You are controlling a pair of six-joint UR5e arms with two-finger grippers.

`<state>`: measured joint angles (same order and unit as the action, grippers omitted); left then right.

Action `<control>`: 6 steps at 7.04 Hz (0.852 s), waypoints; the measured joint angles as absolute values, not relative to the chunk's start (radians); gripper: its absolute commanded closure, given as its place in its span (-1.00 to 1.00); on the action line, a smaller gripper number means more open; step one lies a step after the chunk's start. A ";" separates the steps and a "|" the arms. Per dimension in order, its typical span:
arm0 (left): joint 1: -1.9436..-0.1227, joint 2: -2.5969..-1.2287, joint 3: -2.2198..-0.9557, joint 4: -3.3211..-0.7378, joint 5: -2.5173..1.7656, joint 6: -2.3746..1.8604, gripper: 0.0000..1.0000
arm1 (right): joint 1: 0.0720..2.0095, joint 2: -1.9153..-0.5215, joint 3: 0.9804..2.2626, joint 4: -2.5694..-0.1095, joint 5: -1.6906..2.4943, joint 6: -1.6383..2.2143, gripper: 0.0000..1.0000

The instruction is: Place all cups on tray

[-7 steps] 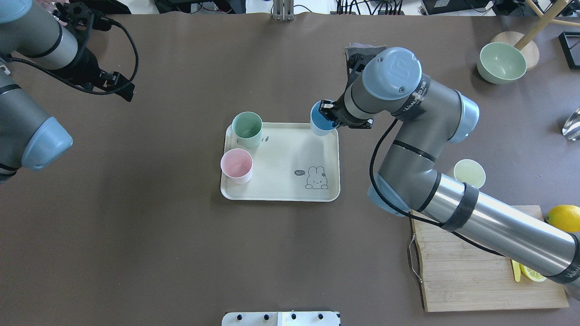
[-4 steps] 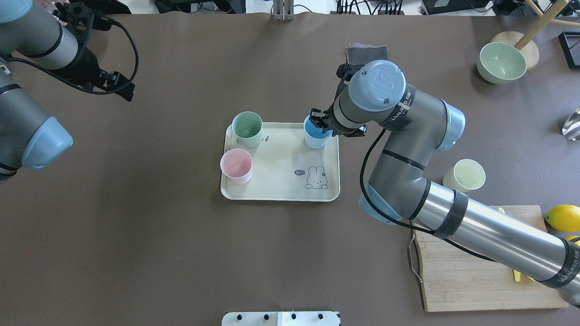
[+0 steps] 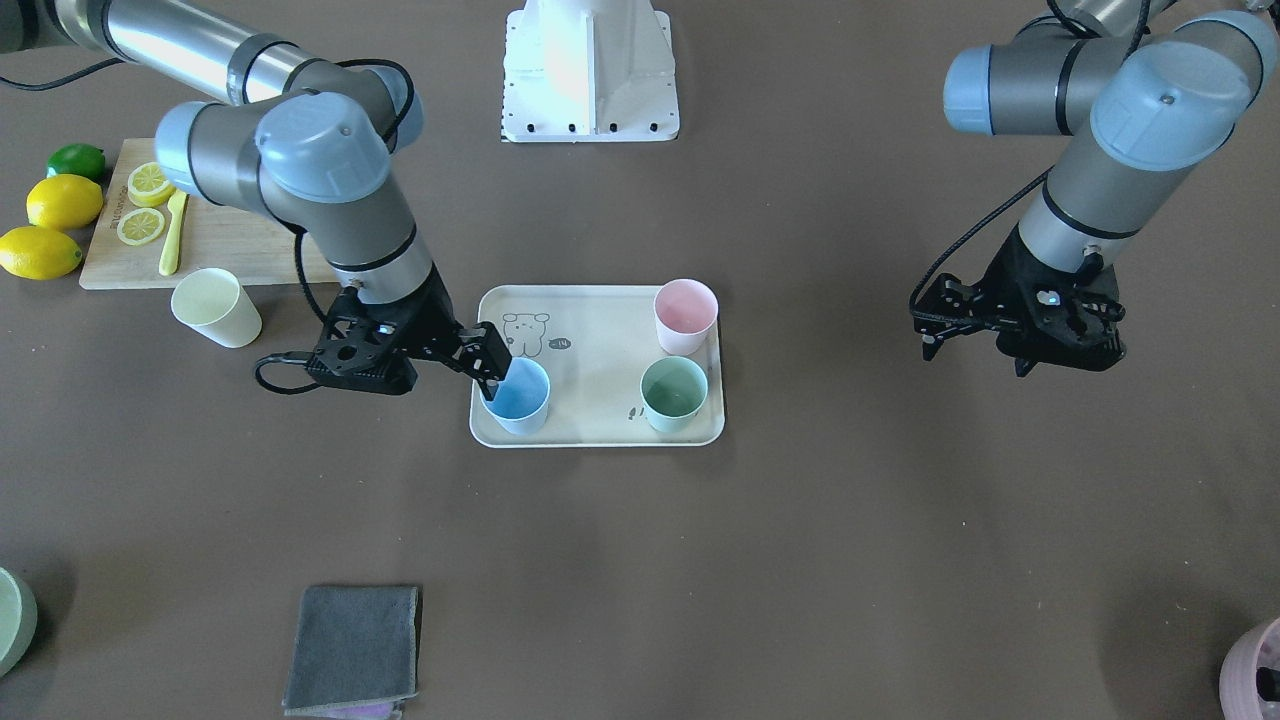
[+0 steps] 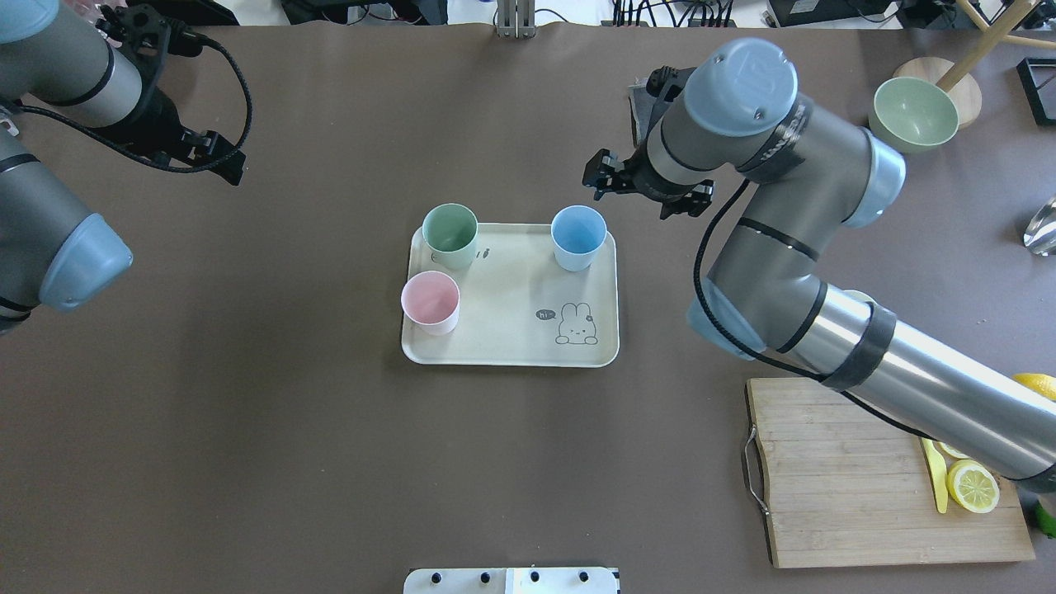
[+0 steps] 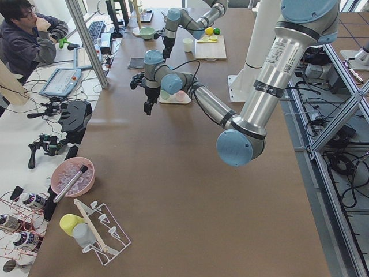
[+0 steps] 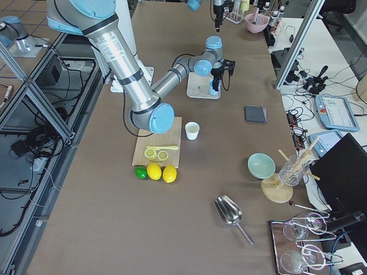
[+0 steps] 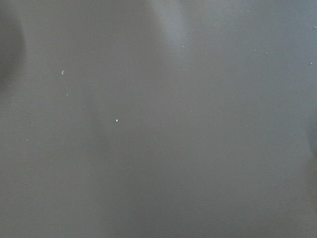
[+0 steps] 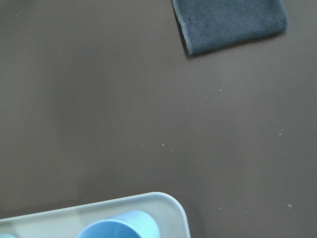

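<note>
Overhead exterior: I log the tray flat at the middle of the desk. It is cream, with rounded corners, a raised rim and a rabbit print at its corner toward the robot's edge and the right end.

Three cups stand on it upright, all matte and tapered.
- The blue cup is in the tray corner toward the operators' edge and the right end.
- The mint cup is in the corner toward the operators' edge and the left end.
- The pink cup is just beside the mint one, along the left rim.

The yellow cup is off the tray. It stands upright toward the right end, just beside the board.

The right arm comes in from the right end with its elbow bent. The right gripper hangs just past the tray's rim on the operators' side, near the blue cup. Its fingers are apart and hold nothing. The front view lays them over the blue rim, and there I can't judge contact. The right wrist view shows the blue cup, part of the tray, bare desk and a grey cloth.

The left arm is folded at the corner of the left end and the operators' edge. The left gripper is over bare desk, well apart from the tray. Its fingers are wide apart.
</note>
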<state>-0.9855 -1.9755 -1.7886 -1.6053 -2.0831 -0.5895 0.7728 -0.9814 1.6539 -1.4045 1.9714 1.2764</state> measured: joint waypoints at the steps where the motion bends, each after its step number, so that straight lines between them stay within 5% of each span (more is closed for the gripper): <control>1: -0.985 -1.972 -1.789 -1.606 -2.083 -0.589 -0.96 | 0.820 -1.083 1.752 -1.436 2.012 1.173 -1.00; 3: -0.984 -1.970 -1.787 -1.606 -2.082 -0.588 -0.96 | 0.880 -1.321 1.922 -1.438 2.055 1.025 -1.00; 6: -0.983 -1.971 -1.788 -1.606 -2.083 -0.589 -0.96 | 0.890 -1.599 1.960 -1.215 2.062 0.936 -0.98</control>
<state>-0.9834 -1.9710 -1.7880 -1.6061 -2.0827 -0.5886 0.8902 -1.5991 1.9598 -1.2149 2.0624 0.9359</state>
